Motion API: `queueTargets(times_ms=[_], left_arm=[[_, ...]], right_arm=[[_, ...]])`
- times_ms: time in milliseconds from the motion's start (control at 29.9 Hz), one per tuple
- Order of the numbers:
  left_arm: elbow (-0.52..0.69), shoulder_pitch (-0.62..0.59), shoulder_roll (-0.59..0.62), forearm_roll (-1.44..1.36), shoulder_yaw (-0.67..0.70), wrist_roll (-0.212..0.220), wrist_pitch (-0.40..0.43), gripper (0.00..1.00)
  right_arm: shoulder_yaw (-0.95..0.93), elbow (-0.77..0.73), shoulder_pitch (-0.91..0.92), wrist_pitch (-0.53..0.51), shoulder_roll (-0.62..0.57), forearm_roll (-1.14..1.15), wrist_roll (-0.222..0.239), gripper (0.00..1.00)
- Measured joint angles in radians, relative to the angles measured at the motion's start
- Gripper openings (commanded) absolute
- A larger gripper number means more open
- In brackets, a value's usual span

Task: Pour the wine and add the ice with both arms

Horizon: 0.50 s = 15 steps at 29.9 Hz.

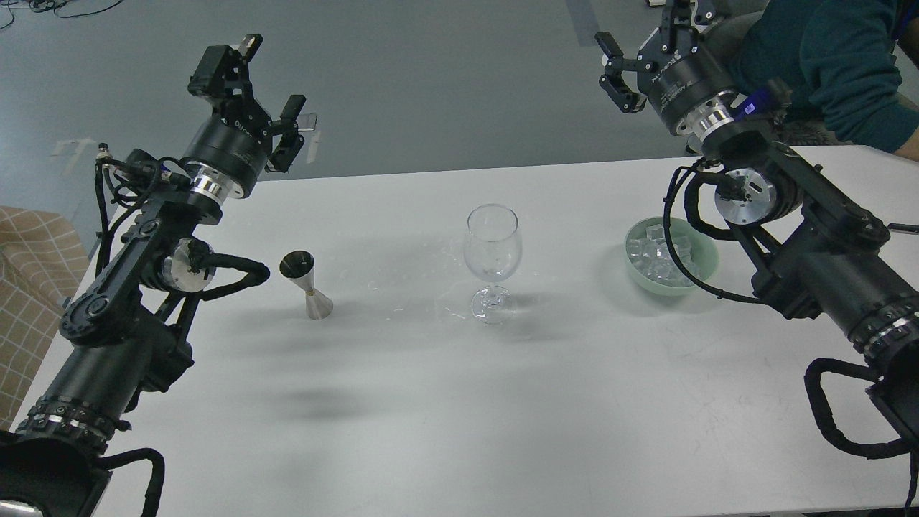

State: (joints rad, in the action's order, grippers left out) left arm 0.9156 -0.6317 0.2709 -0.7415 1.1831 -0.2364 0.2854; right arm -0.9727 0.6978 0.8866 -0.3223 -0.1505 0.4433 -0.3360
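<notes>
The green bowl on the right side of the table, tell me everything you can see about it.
The green bowl is a small, round, pale mint dish with a smooth, matte look, maybe plastic or ceramic. It sits upright on the white table, right of the wine glass and apart from it. Inside lies a heap of ice, clear glassy cubes filling much of it. A black cable of the right arm loops in front of its far rim; whether it touches cannot be told. No fingers hold it.
</notes>
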Motion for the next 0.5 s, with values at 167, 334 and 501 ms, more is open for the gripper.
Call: queueTargets(times_ms=[167, 334, 501], left_arm=[[0.002, 0.013, 0.002, 0.0, -0.005, 0.01, 0.0, 0.98], [-0.001, 0.015, 0.002, 0.017, 0.011, 0.017, 0.015, 0.98], [-0.01, 0.039, 0.026, 0.177, 0.031, 0.01, 0.104, 0.98]], right_arm=[[0.002, -0.003, -0.001, 0.0, 0.0, 0.0, 0.0, 1.0], [0.002, -0.01, -0.002, 0.001, 0.0, -0.002, 0.0, 1.0], [0.002, -0.012, -0.003, 0.001, 0.001, -0.002, 0.0, 1.0]])
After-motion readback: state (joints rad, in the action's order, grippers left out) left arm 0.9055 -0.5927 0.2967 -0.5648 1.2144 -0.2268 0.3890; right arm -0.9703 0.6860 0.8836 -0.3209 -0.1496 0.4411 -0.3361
